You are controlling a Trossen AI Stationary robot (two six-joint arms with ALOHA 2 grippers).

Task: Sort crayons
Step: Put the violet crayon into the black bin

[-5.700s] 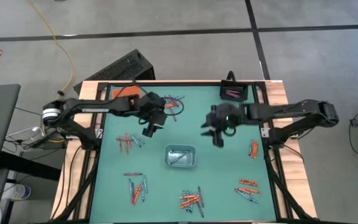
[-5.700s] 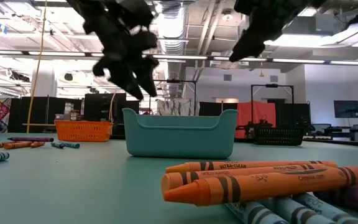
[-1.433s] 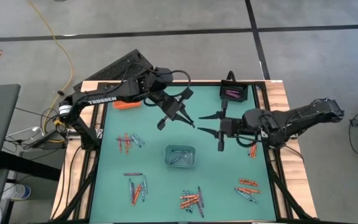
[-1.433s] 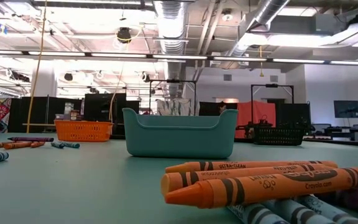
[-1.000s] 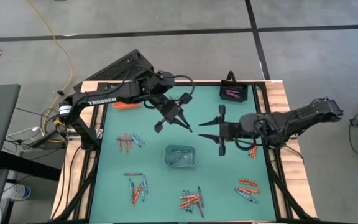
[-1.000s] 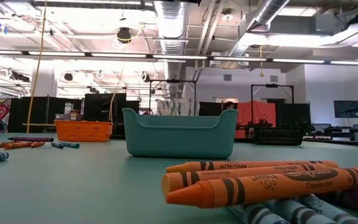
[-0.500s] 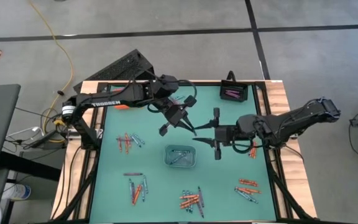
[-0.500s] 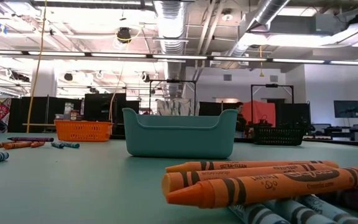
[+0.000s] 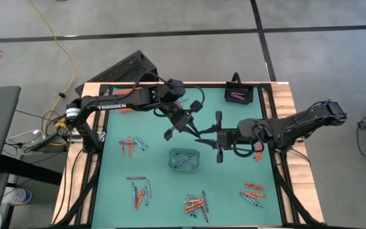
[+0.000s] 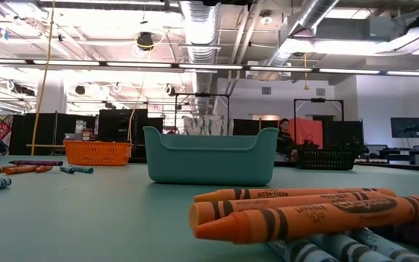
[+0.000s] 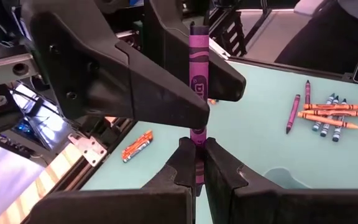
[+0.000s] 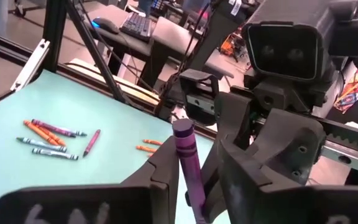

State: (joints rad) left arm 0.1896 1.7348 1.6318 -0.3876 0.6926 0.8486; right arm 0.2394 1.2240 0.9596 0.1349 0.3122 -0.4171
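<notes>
Above the middle of the table, my left gripper is shut on a purple crayon. My right gripper faces it from the table's right, open, with one finger on each side of the crayon's free end. Other crayons lie flat on the green table top in small groups. Neither gripper shows in the low view, where orange crayons lie close to the camera. My left gripper pinches the purple crayon's one end between its two fingers. The crayon sticks straight out ahead of the fingers, toward the table's right, clear of the table. My right gripper: whether a finger touches the crayon I cannot tell.
A teal bin stands just on the near side of the two grippers. A black tray holding purple crayons sits at the far right, and an orange tray at the far left. More crayons lie under the right arm.
My left gripper has carried the purple crayon toward the table's right and near edges. My right gripper has gone toward the left edge to meet it, so the crayon's free end now stands between its fingers.
</notes>
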